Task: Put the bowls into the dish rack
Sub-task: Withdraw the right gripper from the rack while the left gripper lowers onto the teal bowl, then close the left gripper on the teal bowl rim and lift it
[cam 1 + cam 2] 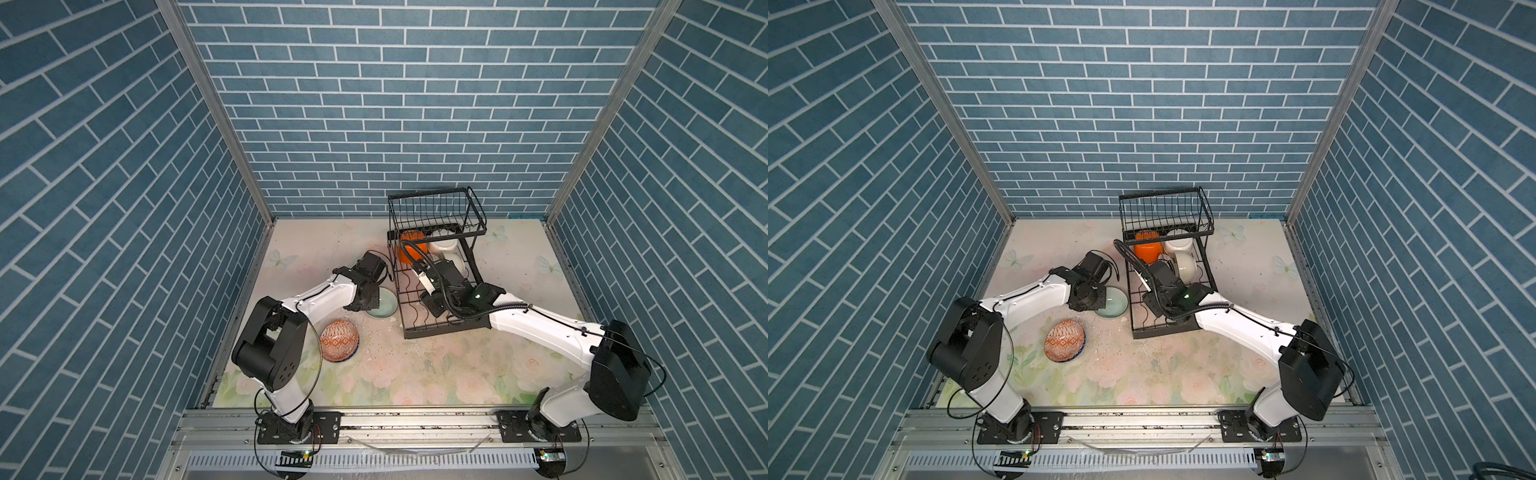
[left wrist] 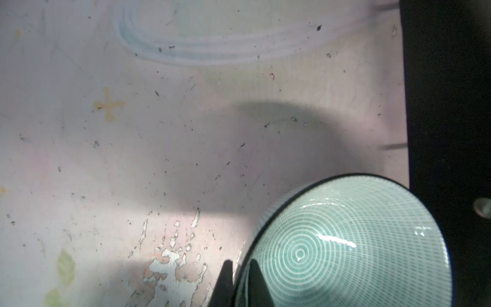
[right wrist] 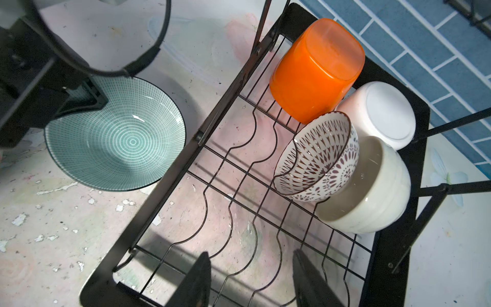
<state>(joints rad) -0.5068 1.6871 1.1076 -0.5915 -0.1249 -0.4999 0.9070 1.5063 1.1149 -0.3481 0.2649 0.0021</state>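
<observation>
A pale green bowl (image 1: 383,306) (image 1: 1115,302) (image 3: 117,138) with fine ring lines lies on the table just left of the dish rack (image 1: 415,329) (image 1: 1163,331) (image 3: 170,175). My left gripper (image 2: 241,277) (image 1: 366,306) is shut on its rim, one finger inside and one outside. My right gripper (image 3: 252,280) hangs open over the rack's bare wire base. At the rack's far end lean an orange cup (image 3: 316,69) (image 1: 411,249), a white bowl (image 3: 382,114), a dark patterned bowl (image 3: 316,156) and a cream bowl (image 3: 372,191). An orange patterned bowl (image 1: 338,340) (image 1: 1064,340) sits upright near the left arm.
The rack's raised basket (image 1: 436,208) stands over its far end above the bowls. The floral table top (image 1: 415,374) is scuffed and chipped. Blue brick walls close in the back and both sides. A metal rail (image 1: 415,419) runs along the front.
</observation>
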